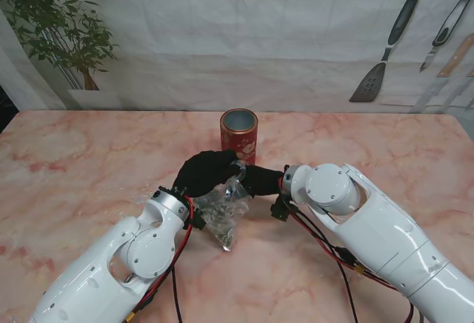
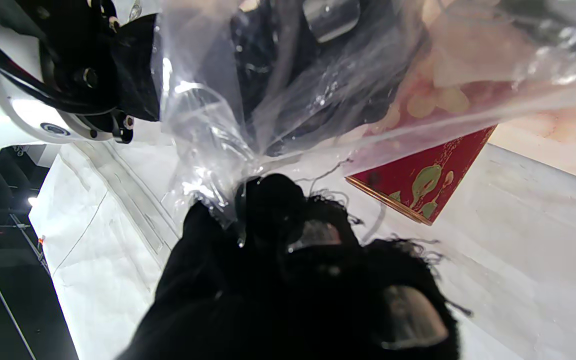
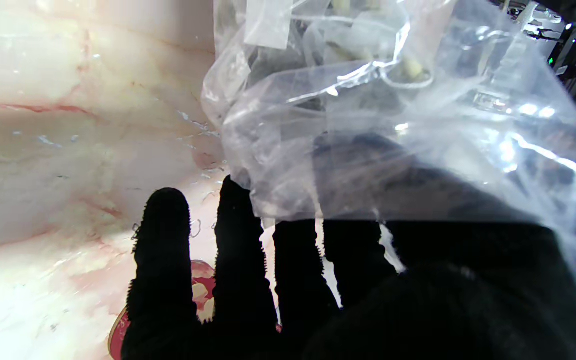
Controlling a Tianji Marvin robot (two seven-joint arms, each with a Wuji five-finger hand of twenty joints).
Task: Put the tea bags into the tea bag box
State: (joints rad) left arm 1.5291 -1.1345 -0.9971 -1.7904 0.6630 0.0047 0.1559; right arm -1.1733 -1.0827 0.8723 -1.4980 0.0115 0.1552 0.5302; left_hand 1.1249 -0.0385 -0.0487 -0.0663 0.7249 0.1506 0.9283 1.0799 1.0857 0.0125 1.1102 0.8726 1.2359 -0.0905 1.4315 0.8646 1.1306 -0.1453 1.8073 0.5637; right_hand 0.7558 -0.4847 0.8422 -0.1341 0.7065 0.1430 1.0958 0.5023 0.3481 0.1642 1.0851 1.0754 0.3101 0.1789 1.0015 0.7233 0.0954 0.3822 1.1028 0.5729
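The clear bag of tea bags hangs at frame centre, just under the red tea bag box, so I can open it. Left hand fingers pinch its top; right hand fingers lie straight against it.

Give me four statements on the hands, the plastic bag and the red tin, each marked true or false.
1. The red tin stands upright with its top open. True.
2. The plastic bag lies inside the tin. False: it is held up nearer to me than the tin.
3. The left hand grips the bag. True.
4. The right hand rests flat on the table far from the bag. False: its fingers touch the bag.
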